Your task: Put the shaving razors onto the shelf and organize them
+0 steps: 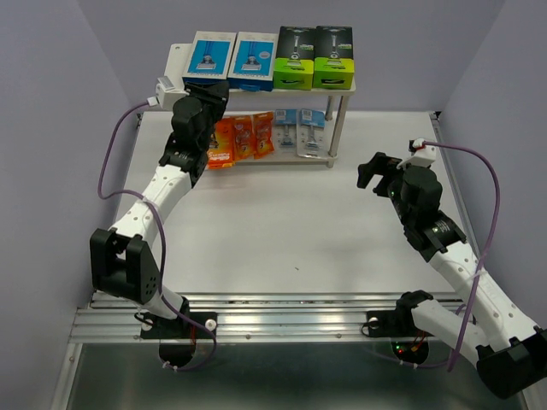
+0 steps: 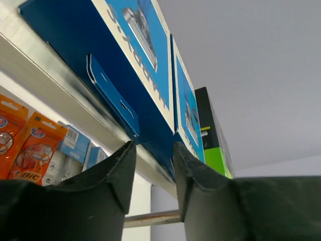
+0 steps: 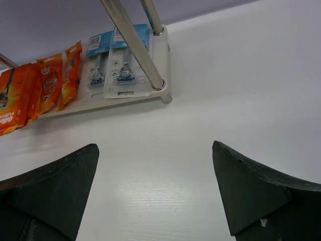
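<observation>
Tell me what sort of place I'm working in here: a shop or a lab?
Most likely a lab test cell mocked up as retail: plain walls box in a white table, and the small two-tier shelf holds razor packs.

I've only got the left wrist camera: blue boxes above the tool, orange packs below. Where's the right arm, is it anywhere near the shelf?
Observer: No. The right tool hangs over the table, to the right of the shelf, wide open and holding nothing.
Operator: What's on the top board in all?
Observer: Four boxes in a row: two blue boxes on the left, two black-and-green boxes on the right.
Operator: What sits at the lower board's right end?
Observer: Two light-blue blister cards side by side, with the orange packs to their left.
</observation>
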You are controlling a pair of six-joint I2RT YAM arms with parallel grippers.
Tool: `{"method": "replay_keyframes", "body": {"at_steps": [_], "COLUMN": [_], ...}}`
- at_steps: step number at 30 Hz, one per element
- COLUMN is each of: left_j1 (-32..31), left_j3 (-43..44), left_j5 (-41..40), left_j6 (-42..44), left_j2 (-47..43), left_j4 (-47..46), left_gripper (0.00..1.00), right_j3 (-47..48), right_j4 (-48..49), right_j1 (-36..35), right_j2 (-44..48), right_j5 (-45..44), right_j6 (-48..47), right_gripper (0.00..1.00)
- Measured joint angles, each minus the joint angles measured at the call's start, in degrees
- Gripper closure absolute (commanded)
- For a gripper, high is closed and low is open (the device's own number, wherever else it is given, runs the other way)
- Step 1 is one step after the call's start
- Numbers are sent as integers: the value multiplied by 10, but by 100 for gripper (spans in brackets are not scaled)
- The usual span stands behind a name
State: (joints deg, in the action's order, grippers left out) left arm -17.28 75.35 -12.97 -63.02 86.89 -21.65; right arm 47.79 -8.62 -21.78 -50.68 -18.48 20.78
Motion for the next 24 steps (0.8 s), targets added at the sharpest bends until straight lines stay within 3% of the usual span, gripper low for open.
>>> {"method": "replay_keyframes", "body": {"at_steps": [4,5,6,11,16,24], "left_j1": [0,0,0,-3,-3,-2], "left_j3": [-10,-22,-45,-129,-141,-134], "left_j5": [23,26,28,11,-45,-138], "left_j6": [9,11,14,35,78,105], "left_j2": [-22,-37,-62,-224,-371,-416], "left_j4": [17,23,34,115,239,469], "left_gripper": [32,14,3,1,1,1], "right_j3": [0,0,0,0,0,0], "right_j4": [-3,-5,-7,-33,-53,-60], "right_j1": [0,0,0,0,0,0], "right_j2": [1,1,1,7,13,32], "right_j5": [1,1,0,-7,-38,-101], "right_j6": [0,1,2,14,32,55], "right_gripper": [0,0,0,0,0,0]}}
